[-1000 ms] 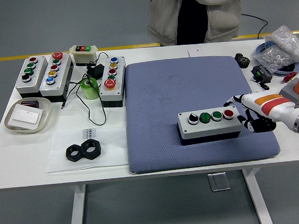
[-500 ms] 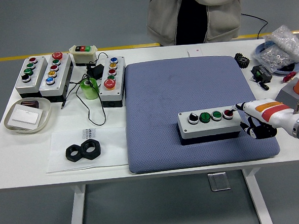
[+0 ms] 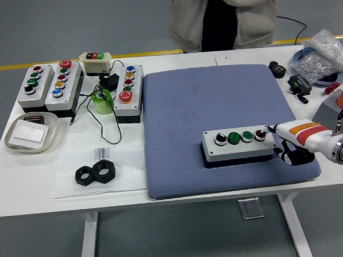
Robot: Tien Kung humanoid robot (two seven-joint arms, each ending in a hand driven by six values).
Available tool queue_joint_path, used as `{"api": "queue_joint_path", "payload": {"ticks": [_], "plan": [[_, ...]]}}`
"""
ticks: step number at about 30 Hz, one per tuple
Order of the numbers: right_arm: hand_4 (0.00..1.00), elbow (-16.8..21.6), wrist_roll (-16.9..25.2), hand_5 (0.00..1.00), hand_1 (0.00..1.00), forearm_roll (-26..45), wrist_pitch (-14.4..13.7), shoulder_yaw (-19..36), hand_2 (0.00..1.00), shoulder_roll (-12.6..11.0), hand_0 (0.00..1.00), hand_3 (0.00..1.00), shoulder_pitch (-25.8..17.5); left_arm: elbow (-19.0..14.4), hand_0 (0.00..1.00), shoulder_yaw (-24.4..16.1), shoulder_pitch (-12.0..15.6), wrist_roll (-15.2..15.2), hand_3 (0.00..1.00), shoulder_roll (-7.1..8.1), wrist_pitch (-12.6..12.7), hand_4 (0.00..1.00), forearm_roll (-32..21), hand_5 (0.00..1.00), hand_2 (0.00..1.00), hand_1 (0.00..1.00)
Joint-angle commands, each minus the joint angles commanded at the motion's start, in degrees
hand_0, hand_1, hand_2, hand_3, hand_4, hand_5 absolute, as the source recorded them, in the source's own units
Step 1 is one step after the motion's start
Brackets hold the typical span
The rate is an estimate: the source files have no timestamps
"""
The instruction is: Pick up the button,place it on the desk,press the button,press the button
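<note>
I see the button box [image 3: 239, 144] lying flat on the blue-grey pad [image 3: 216, 102], toward the pad's near right part, with its long side running left to right. My right hand [image 3: 289, 141] comes in from the right edge and sits just beside the box's right end; one white finger [image 3: 275, 130] stretches out so that its tip meets the red button [image 3: 260, 135] at that end, while the other dark fingers curl down beside the box's end wall (they grip nothing, as far as I can tell). So the hand is partly clenched with one finger pointing, not grasping the box. The box itself has a pale grey top over a black base and carries four round buttons in a row: a black-and-white one at the left, two green ones in the middle, the red one at the right. A person [image 3: 225, 14] in a light jacket stands at the table's far side.
</note>
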Motion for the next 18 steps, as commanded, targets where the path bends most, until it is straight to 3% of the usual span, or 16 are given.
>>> {"api": "queue_joint_path", "payload": {"ticks": [7, 18], "plan": [[0.469, 2.7, 0.4, 0.002, 0.079, 0.0, -1.9, 2.9, 0.208, -0.5, 0.292, 0.788, -0.4, 0.0, 0.732, 0.0, 0.0, 0.0, 0.830, 0.04, 0.0, 0.637, 0.1, 0.998, 0.879, 0.827], [0.471, 3.6, 0.3, 0.002, 0.078, 0.1, -1.7, 0.3, 0.207, 0.8, 0.289, 0.788, 1.2, 0.0, 0.732, 0.0, 0.0, 0.0, 0.830, 0.00, 0.0, 0.636, 0.0, 0.998, 0.879, 0.826]]}}
